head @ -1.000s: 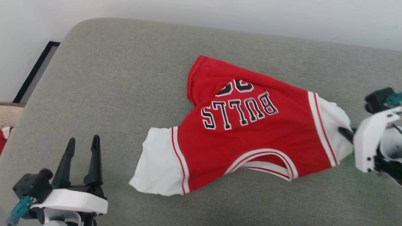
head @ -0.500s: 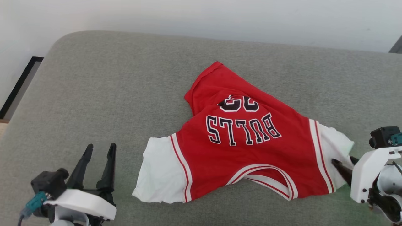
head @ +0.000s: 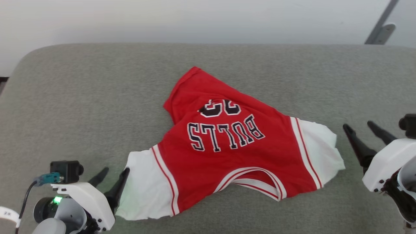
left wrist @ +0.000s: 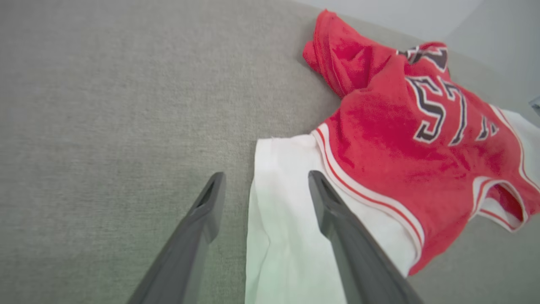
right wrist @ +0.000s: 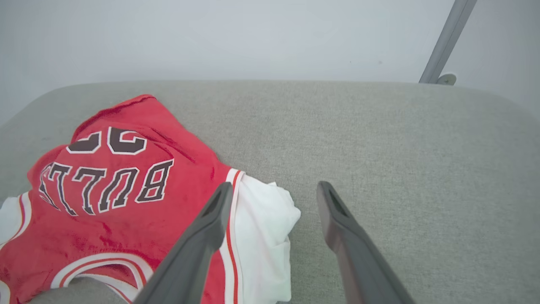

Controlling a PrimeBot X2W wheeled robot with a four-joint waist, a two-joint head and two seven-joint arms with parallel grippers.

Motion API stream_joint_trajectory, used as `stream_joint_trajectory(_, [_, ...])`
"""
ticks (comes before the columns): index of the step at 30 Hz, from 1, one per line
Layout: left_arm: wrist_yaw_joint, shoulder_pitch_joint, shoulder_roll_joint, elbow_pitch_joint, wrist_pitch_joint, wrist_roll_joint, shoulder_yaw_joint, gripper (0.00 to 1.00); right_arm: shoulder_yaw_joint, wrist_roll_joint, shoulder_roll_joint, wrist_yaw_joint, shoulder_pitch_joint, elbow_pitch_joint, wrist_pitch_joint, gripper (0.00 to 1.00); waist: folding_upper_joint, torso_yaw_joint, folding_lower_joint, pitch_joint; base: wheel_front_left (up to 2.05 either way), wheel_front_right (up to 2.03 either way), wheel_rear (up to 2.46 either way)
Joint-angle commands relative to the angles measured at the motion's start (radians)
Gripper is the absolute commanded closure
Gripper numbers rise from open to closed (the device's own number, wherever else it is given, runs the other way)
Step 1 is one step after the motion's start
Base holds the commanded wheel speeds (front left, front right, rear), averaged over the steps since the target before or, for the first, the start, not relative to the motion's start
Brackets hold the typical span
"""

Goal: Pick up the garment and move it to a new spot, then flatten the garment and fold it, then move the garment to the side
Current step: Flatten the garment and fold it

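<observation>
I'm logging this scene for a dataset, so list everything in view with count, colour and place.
garment: one, red with white sleeves and black lettering, rumpled near the middle of the cushion
cushion: one, grey, lying under the garment
wall: one, white, behind the cushion
pole: one, grey, slanted, top right against the wall
left claw: one, dark fingers, open, lower left at the edge of one white sleeve
right claw: one, dark fingers, open, lower right beside the other sleeve

Grey upholstered cushion against a plain white wall.
</observation>
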Motion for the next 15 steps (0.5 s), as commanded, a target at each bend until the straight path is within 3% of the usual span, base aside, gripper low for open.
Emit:
stream_joint_trajectory(1, [0.013, -0.012, 0.014, 0.009, 0.055, -0.009, -0.006, 0.0, -0.017, -0.018, 0.014, -0.001, 0.014, -0.022, -0.04, 0.0, 0.0, -0.025, 0.0, 0.004, 0.0, 0.0, 0.0])
stream_joint_trajectory(7, [0.071, -0.034, 0.041, 0.029, 0.263, -0.06, -0.019, 0.0, -0.066, -0.079, 0.074, -0.001, 0.025, -0.078, -0.199, 0.0, 0.0, -0.071, 0.0, 0.018, 0.0, 0.0, 0.0])
stream_joint_trajectory(15, [0.141, -0.063, 0.059, 0.045, 0.451, -0.101, -0.039, 0.0, -0.124, -0.154, 0.158, -0.001, 0.04, -0.081, -0.39, 0.0, 0.0, -0.127, 0.0, 0.03, 0.0, 0.0, 0.0])
